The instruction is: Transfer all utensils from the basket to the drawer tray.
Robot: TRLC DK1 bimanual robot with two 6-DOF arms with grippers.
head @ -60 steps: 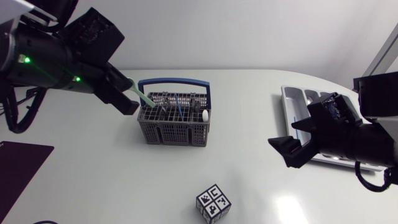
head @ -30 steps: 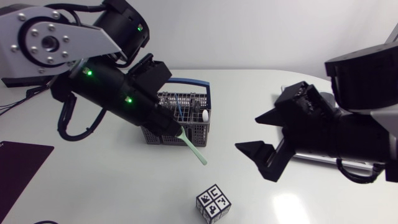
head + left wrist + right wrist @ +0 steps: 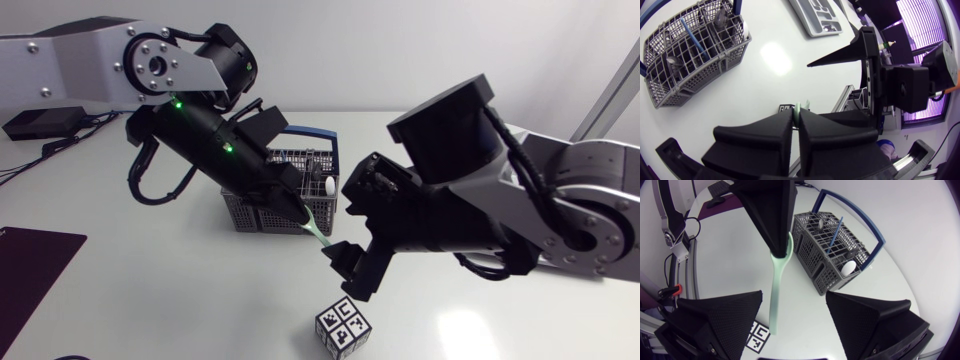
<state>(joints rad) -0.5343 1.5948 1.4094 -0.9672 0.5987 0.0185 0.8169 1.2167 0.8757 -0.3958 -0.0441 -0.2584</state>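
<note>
My left gripper [image 3: 297, 216] is shut on a pale green utensil [image 3: 317, 233] and holds it in the air just in front of the grey basket [image 3: 262, 208] with the blue handle. The left wrist view shows the utensil [image 3: 798, 111] pinched between the shut fingers of my left gripper [image 3: 796, 127]. My right gripper [image 3: 348, 268] faces it, open, with the utensil's free end [image 3: 775, 292] between its fingers [image 3: 715, 325] and touching neither. Inside the basket [image 3: 835, 260] stand a blue utensil [image 3: 835, 232] and a white-tipped one [image 3: 849, 267]. The grey drawer tray [image 3: 816, 19] lies far across the table.
A black-and-white marker cube [image 3: 343, 328] sits on the table just below the two grippers. A dark mat [image 3: 30, 262] lies at the table's left edge. My right arm [image 3: 500, 200] covers the tray's side of the table in the head view.
My left arm has carried the green utensil away from the basket toward the table's middle. My right arm has swung in from the tray and brought its open fingers around the utensil's end.
</note>
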